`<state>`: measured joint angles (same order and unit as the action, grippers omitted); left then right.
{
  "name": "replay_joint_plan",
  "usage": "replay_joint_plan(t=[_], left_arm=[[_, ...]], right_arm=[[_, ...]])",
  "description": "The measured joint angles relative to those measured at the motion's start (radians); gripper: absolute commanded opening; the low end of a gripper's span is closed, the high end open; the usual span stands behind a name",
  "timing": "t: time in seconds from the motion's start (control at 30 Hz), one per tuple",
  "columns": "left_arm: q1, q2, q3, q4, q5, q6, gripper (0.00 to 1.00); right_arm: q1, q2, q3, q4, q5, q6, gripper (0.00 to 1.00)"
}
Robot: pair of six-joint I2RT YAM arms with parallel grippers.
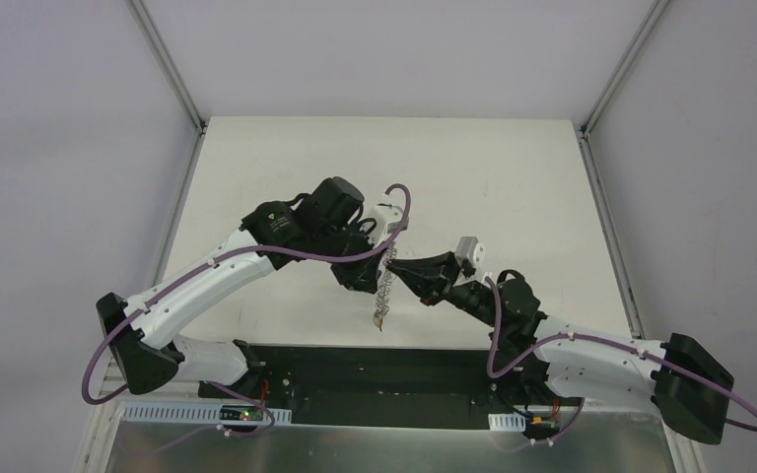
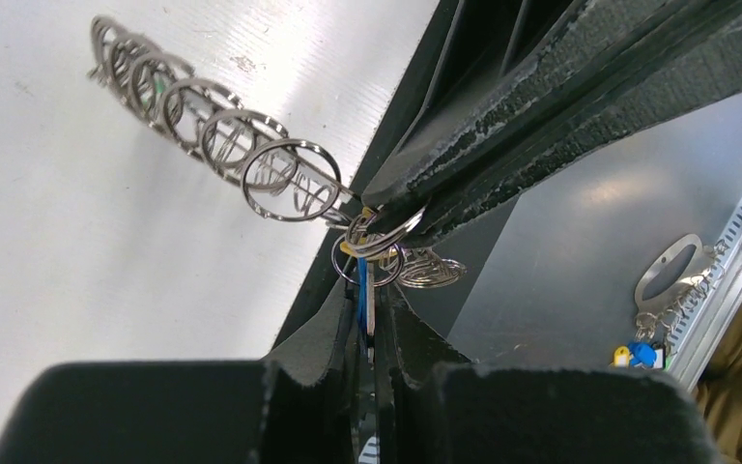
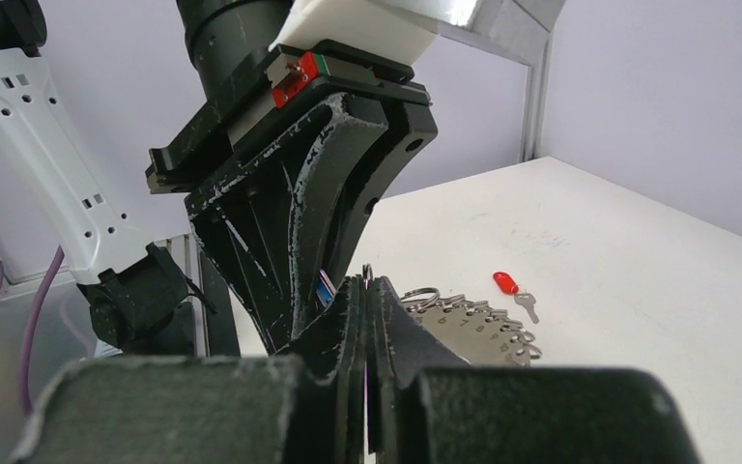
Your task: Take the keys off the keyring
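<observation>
Midway through working one key free. Nearest the lens, left claw [image 2: 369,324] pinched narrow on a blue-headed key [image 2: 360,290], blue plastic and a silver blade just showing between the pads. Directly above, right claw [image 2: 396,205] clamped tight on the wire loops [image 2: 382,237] linking that key to the keyring [image 3: 478,338]. Keyring held up off the worktop [image 2: 77,242] between the two claws, its fringe of loops reaching away. Farther out, a red key [image 3: 505,282] lying loose on the worktop, well apart from the ring: judged to be one off. Next, likely: letting go of the loops with the right, closing it again and easing the blue key round its split with the left, without dragging the whole ring. Cannot tell the key's progress along its loop: joint crowded by overlapping wire and masked by both claws. Seen from above, only a thin edge-on chain. No other coloured heads readable, bar a speck of yellow at the pinch. On the metal tray [image 2: 560,251], a tiny blue-and-yellow cluster [image 2: 638,353], too small to name.
</observation>
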<state>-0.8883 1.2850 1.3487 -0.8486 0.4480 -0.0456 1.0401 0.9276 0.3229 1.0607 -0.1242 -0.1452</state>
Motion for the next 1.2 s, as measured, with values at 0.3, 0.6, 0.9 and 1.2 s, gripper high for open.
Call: replay_joint_plan(t=[0.3,0.6,0.9,1.2], left_arm=[[0.0,-0.011,0.0,0.017,-0.025,0.001,0.0],[0.0,-0.027,0.0,0.042,-0.064,0.01,0.0],[0.0,-0.037,0.001,0.026,-0.091,0.106,0.0],[0.0,-0.053,0.001,-0.002,-0.115,0.206,0.0]], right_arm=[[0.002,-0.037,-0.011,-0.058,0.06,0.011,0.0],[0.006,-0.08,0.027,-0.212,0.083,0.028,0.0],[0.004,-0.051,0.158,-0.463,0.021,0.034,0.0],[0.002,-0.005,0.266,-0.634,-0.041,0.034,0.3]])
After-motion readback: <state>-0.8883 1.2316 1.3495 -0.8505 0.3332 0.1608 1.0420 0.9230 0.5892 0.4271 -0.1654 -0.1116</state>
